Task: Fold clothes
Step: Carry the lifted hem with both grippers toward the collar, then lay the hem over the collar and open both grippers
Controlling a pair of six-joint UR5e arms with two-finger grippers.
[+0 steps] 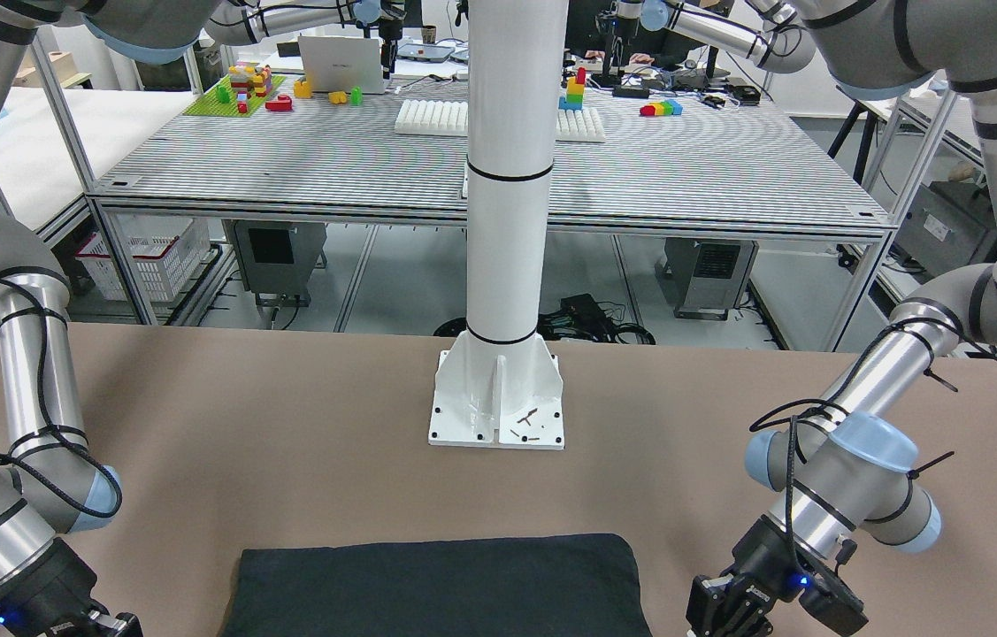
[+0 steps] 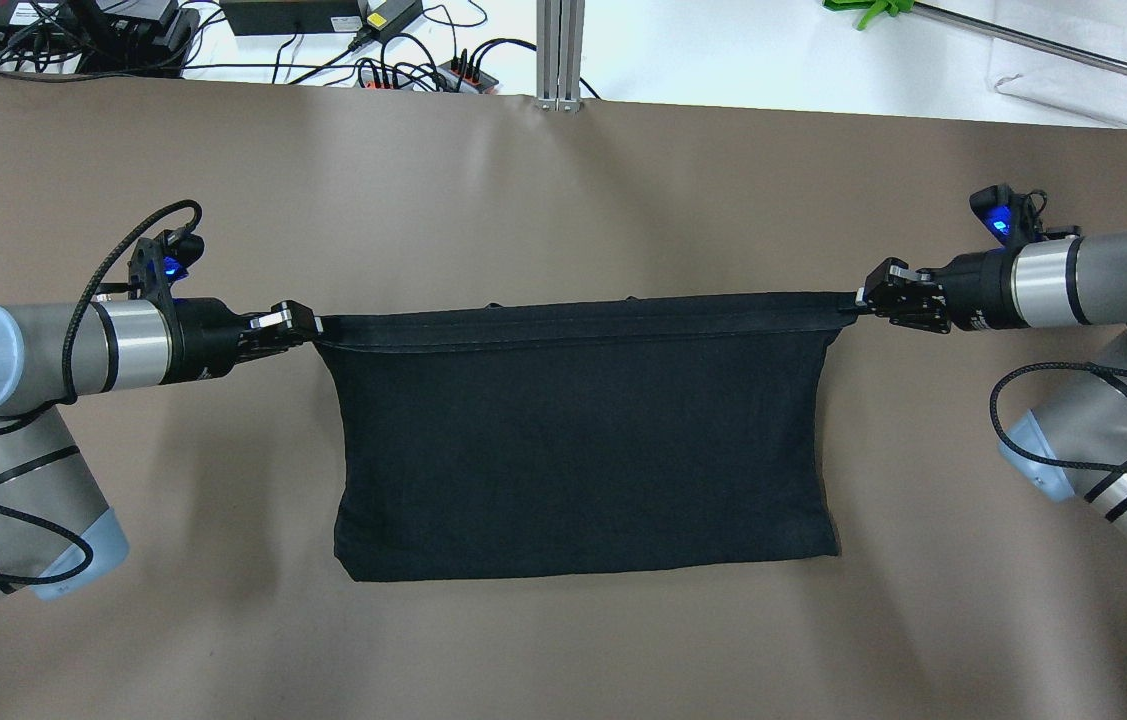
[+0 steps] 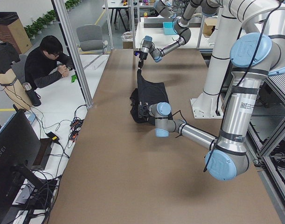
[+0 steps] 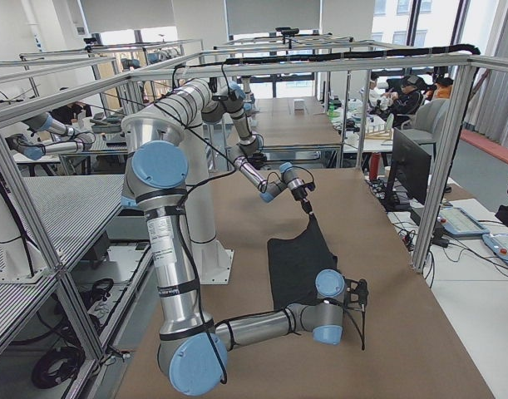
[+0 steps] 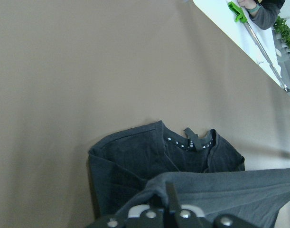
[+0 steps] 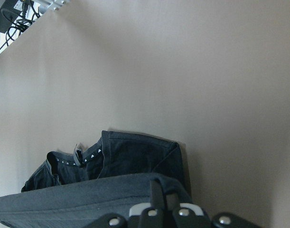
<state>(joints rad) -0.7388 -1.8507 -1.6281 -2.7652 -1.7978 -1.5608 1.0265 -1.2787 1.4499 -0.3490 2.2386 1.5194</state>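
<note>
The black garment (image 2: 583,450) is stretched taut between both grippers along its far hemmed edge. My left gripper (image 2: 308,325) is shut on the garment's left corner. My right gripper (image 2: 858,300) is shut on its right corner. The held edge is raised above the brown table. The near edge lies on the table toward the robot. In the left wrist view the lifted hem (image 5: 220,183) runs from the fingers, with the collar part (image 5: 192,142) lying on the table beyond it. The right wrist view shows the same lifted hem (image 6: 88,194). The garment also shows in the front-facing view (image 1: 436,584).
The white pole's base plate (image 1: 496,402) stands on the brown table (image 2: 563,180) near the robot's side. Cables and power strips (image 2: 403,70) lie past the table's far edge. A seated person (image 3: 46,63) is off the table's far side.
</note>
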